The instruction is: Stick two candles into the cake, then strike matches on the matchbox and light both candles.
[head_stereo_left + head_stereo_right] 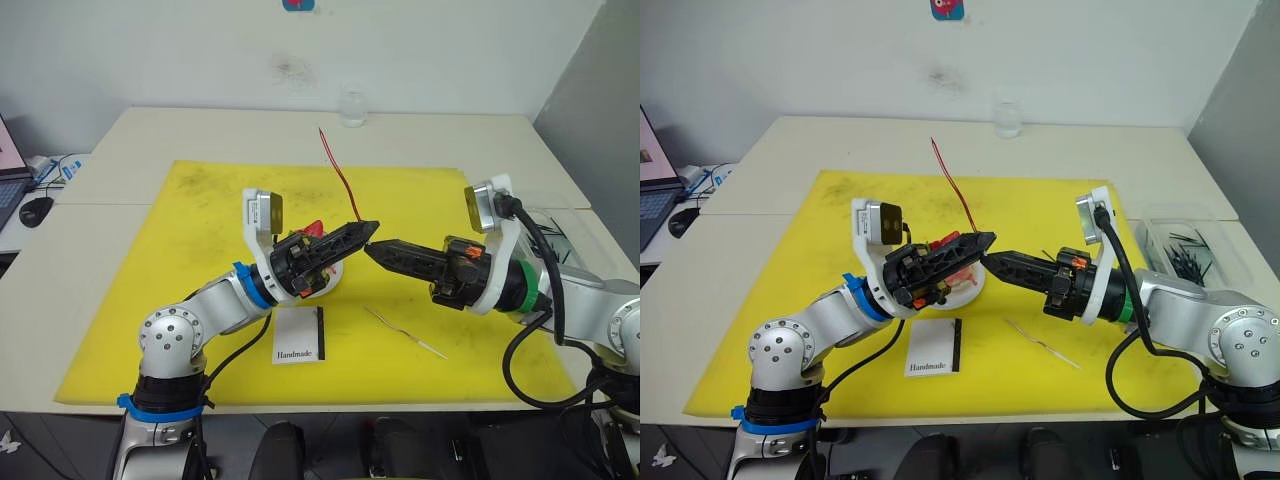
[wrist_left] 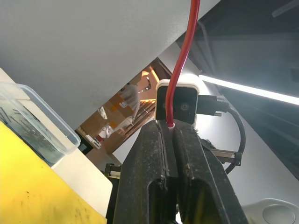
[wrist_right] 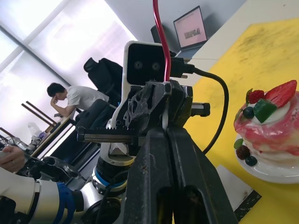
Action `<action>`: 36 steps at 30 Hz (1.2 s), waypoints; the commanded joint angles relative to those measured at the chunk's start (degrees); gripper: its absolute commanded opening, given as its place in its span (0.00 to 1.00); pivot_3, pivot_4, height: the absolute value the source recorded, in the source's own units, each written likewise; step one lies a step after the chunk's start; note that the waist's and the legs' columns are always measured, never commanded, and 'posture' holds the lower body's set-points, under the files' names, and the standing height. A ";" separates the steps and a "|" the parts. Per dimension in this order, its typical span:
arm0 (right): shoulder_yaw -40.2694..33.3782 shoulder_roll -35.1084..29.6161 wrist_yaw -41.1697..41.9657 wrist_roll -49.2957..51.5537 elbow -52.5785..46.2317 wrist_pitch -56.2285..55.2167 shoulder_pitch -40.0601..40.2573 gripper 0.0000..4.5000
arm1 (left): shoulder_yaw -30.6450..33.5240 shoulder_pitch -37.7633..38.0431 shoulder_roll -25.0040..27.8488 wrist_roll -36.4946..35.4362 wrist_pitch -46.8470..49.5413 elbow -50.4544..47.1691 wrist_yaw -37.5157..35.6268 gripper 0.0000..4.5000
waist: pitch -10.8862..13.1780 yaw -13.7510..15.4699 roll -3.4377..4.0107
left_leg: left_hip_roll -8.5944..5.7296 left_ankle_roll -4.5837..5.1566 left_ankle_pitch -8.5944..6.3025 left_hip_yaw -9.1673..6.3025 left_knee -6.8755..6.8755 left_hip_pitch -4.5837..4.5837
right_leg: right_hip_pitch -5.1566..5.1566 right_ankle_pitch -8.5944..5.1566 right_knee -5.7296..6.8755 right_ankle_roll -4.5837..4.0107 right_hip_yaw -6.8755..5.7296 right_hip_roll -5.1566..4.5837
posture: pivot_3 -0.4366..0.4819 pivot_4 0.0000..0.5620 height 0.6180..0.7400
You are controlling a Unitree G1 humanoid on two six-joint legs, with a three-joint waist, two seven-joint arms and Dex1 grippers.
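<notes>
Left eye view: two candles: red candle clamped in left gripper; gold candle flat at 5 o'clock from cake; right gripper closed on red candle's lower end; one matchbox.

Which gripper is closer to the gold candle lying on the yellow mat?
Right. The right gripper hangs just above and behind the pale gold candle; the left gripper, shut on the red candle, sits slightly farther, over the cake.

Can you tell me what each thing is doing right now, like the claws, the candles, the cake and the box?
Left claw: shut on the red candle.
Right claw: shut, tip close to the left claw.
Red candle: held up in the air, not in the cake.
Gold candle: lying flat on the yellow mat.
Cake: no candles in it.
Matchbox: lying flat, closed.
</notes>
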 commanded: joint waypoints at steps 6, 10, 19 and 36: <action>-1.39 -2.64 2.84 -0.96 -1.93 0.20 0.22 0.20 | 0.66 -1.35 0.73 3.48 -1.72 -3.68 -1.87 0.00 | 0.00 0.00 0.00 | -0.01 0.00 0.00 -0.02 0.00 -0.08 | -0.04 0.00 -0.06 0.00 -0.04 0.01 | 0.48 0.27 0.91; -1.41 -8.48 9.31 -10.46 -4.39 3.30 -0.34 0.49 | 2.69 -3.79 5.11 10.14 -3.52 -5.73 -4.30 0.00 | 0.04 0.06 0.00 | -0.03 0.00 0.00 -0.04 0.01 -0.08 | -0.04 0.00 -0.04 0.00 -0.06 0.01 | 0.48 0.27 0.91; 7.12 -12.70 25.44 -43.63 -9.68 -1.97 -6.06 1.00 | 8.11 -5.36 23.45 29.45 -8.86 -1.69 -17.60 0.00 | 0.14 -0.18 0.06 | 0.00 0.00 0.00 -0.06 -0.12 -0.06 | -0.22 -0.05 -0.02 -0.07 -0.11 0.07 | 0.48 0.27 0.91; 14.48 -3.45 33.36 -62.76 -10.38 -4.53 -5.22 1.00 | 3.36 -0.14 19.94 54.41 -25.65 11.53 -30.40 0.00 | 0.25 -0.03 -0.02 | 0.09 -0.02 0.01 0.03 -0.27 -0.22 | -0.37 -0.09 -0.03 -0.09 -0.08 -0.26 | 0.48 0.27 0.91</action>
